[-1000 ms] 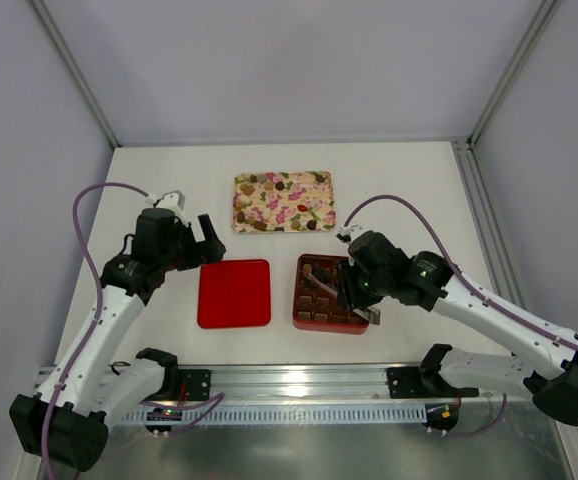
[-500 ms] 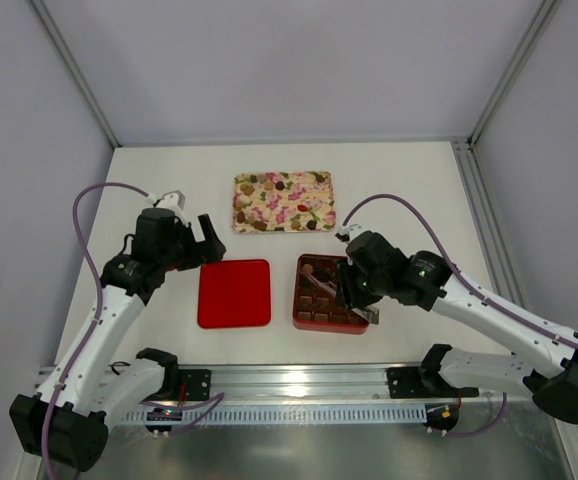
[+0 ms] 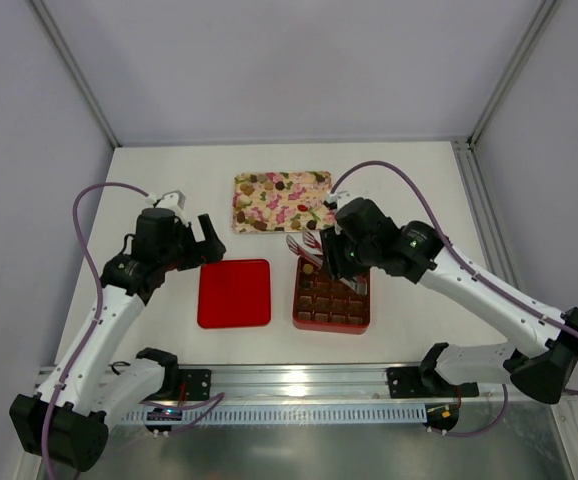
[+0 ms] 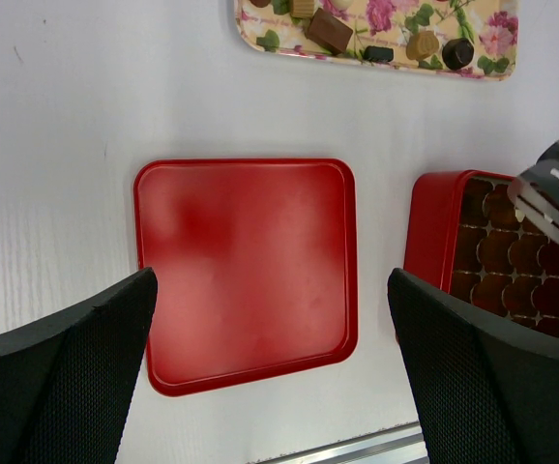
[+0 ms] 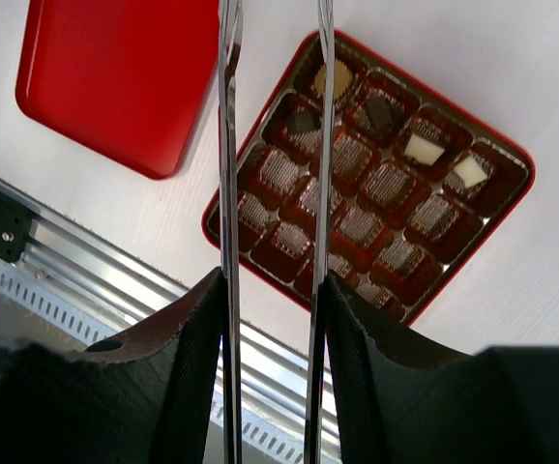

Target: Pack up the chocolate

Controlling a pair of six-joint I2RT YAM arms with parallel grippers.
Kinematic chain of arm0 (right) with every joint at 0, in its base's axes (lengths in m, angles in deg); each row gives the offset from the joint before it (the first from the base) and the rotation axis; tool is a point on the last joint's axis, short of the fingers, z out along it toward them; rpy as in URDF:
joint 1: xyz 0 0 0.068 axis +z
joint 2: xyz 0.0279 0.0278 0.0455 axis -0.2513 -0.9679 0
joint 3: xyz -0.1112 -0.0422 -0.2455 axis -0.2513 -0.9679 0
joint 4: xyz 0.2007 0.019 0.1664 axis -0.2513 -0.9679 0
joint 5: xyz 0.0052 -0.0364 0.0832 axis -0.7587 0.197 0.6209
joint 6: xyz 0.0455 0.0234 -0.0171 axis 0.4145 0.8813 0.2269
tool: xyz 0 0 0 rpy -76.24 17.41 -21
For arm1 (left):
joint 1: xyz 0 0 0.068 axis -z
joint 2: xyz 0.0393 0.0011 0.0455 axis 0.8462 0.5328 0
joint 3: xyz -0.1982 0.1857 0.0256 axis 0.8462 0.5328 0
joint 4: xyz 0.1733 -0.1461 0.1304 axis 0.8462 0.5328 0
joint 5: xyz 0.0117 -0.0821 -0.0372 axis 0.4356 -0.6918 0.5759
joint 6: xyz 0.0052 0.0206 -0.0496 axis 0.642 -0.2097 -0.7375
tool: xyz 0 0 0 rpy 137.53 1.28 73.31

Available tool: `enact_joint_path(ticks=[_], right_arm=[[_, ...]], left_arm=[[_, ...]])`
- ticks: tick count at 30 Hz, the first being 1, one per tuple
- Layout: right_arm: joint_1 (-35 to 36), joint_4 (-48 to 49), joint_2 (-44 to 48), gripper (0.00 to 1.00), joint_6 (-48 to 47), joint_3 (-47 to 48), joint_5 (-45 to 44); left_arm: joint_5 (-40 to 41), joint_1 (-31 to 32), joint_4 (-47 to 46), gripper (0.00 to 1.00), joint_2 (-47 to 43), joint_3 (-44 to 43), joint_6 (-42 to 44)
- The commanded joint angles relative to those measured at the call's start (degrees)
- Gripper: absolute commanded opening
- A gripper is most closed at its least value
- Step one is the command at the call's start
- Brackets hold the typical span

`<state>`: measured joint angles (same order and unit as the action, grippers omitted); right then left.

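The chocolate point(image 5: 421, 148) lies in two places. A few pieces fill cells along the far edge of the red box point(image 3: 331, 325), and more are scattered on the floral tray point(image 3: 269, 210) just beyond it. The right gripper point(image 5: 275, 58) hangs over the box's far edge, its thin fingers point(image 4: 555, 188) apart with nothing between them. A strip of bare desk point(image 3: 419, 180) separates the box from the red lid point(image 4: 246, 261) to its left. The left gripper point(image 4: 272, 290) hovers near the lid's far left corner, fingers spread wide. Open desk lies to the right of the box.
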<state>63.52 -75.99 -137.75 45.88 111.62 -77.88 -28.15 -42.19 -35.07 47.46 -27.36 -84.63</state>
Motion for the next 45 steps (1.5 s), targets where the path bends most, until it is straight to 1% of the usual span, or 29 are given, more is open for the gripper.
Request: enact_joint_path(ticks=[1,3,5,6,8,9,11,12,13,15,18,19,22,26,28,34,35,37,45], right_arm=[[-2.7,4.2,-3.5,0.46,-3.9,6.1,1.7],[-5.3,5.3,-7.5,0.46,-5.3,9.5,2.3],[-6.3,6.0,-10.4,0.46,-6.4,13.3,3.7],[-7.2,6.4,-13.7,0.46,-6.9,14.8,3.9],[-7.7,6.3,-17.1,0.47,-8.6,19.6,4.0],[-8.3,6.1,-21.1,0.48,-9.0,21.4,3.9],[-8.7,5.8,-24.8,0.48,-10.3,26.5,5.8],[-9.0,5.2,-28.1,0.49,-10.7,28.2,5.9],[-9.1,4.8,-30.2,0.49,-11.1,32.1,5.9],[-9.1,3.7,-35.1,0.49,-11.8,35.5,6.1],[-9.2,1.4,-40.2,0.49,-12.5,42.5,5.0],[-9.3,0.8,-43.0,0.49,-12.7,45.5,3.1],[-9.5,0.7,-46.3,0.49,-13.3,49.3,2.1],[-9.6,1.5,-50.4,0.49,-13.2,51.9,3.0],[-9.5,2.4,-50.8,0.48,-12.0,51.9,5.9],[-8.1,4.3,-52.8,0.47,-8.8,52.0,5.8],[-7.9,4.5,-53.0,0.45,-8.3,52.1,5.9],[-7.6,4.8,-53.7,0.45,-7.2,52.1,5.8],[-6.3,6.7,-55.8,0.44,-2.4,52.2,5.6]], left_arm=[[0.7,-0.2,-0.4,1.0,0.0,-1.4,0.2],[0.6,-0.2,-0.4,1.0,0.1,-1.4,0.1],[0.7,-0.2,-0.3,1.0,0.1,-1.4,0.2],[0.5,-0.2,-0.4,1.0,0.2,-1.4,0.1],[0.5,-0.2,-0.4,1.0,0.1,-1.4,0.2],[0.4,-0.2,-0.4,1.0,0.1,-1.3,0.2],[0.4,-0.2,-0.5,1.0,0.2,-1.4,0.1],[0.4,-0.2,-0.4,1.0,0.2,-1.3,0.2],[0.3,-0.2,-0.2,1.0,0.2,-1.4,0.2],[0.3,-0.2,-0.4,1.0,0.0,-1.3,0.2],[0.2,-0.2,-0.5,1.0,-0.2,-1.4,0.2],[0.2,-0.2,-0.5,1.0,-0.1,-1.3,0.2],[0.1,-0.2,-0.5,1.0,-0.3,-1.4,0.1],[0.0,-0.2,-0.5,1.0,-0.4,-1.4,0.2],[0.0,-0.2,-0.6,1.0,-0.4,-1.5,0.2],[-0.2,-0.2,-0.6,1.0,-0.3,-1.4,0.2],[-0.3,-0.2,-0.6,1.0,-0.4,-1.4,0.2],[-0.3,-0.2,-0.6,1.0,-0.5,-1.3,0.2],[-0.3,-0.2,-0.6,1.0,-0.8,-1.4,0.2]])
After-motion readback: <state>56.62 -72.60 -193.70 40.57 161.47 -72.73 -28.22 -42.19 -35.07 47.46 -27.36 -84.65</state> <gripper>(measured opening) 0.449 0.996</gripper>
